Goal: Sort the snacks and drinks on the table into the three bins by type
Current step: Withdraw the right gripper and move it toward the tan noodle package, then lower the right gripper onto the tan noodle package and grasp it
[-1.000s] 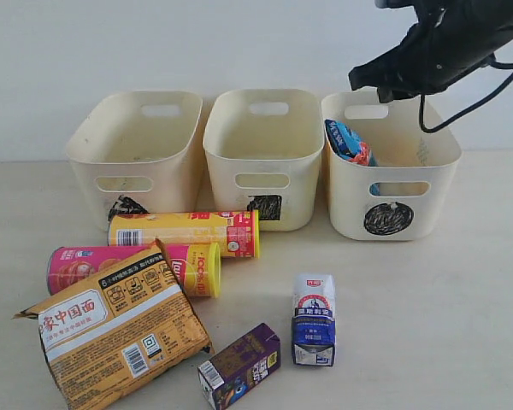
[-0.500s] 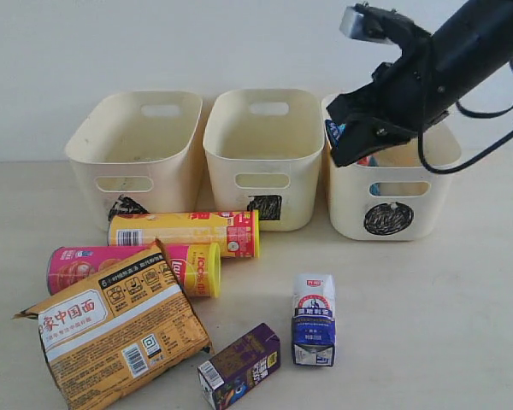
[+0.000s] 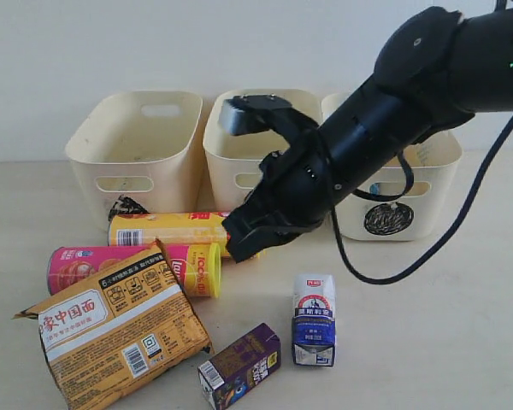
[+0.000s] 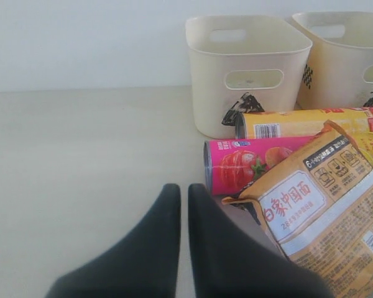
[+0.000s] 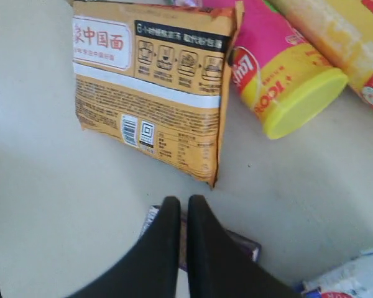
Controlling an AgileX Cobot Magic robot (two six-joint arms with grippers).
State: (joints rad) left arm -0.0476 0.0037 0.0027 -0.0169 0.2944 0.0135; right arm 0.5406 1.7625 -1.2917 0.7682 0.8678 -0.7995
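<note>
My right gripper [image 3: 238, 244] is shut and empty, reaching across to the front of the yellow chip tube [image 3: 167, 229]. In the right wrist view it [image 5: 179, 202] hangs over the dark purple carton [image 5: 244, 244], apart from it. The pink tube [image 3: 81, 262], the orange-brown packet [image 3: 111, 329], the purple carton [image 3: 239, 366] and the white and blue carton [image 3: 314, 320] lie on the table [image 3: 445, 325]. The arm hides nearly all of the blue packet in the circle bin [image 3: 432, 175]. My left gripper [image 4: 183, 189] is shut, held well above the table, away from the pink tube [image 4: 248, 167].
The triangle bin [image 3: 132, 145] and the square bin [image 3: 239, 149] stand at the back, left of the circle bin. My right arm crosses in front of the square and circle bins. The orange-brown packet [image 4: 323, 211] overlaps the pink tube's side.
My right arm has swung down and to the left, from above the circle bin to well above the table in front of the yellow tube. The snacks and cartons have not moved.
</note>
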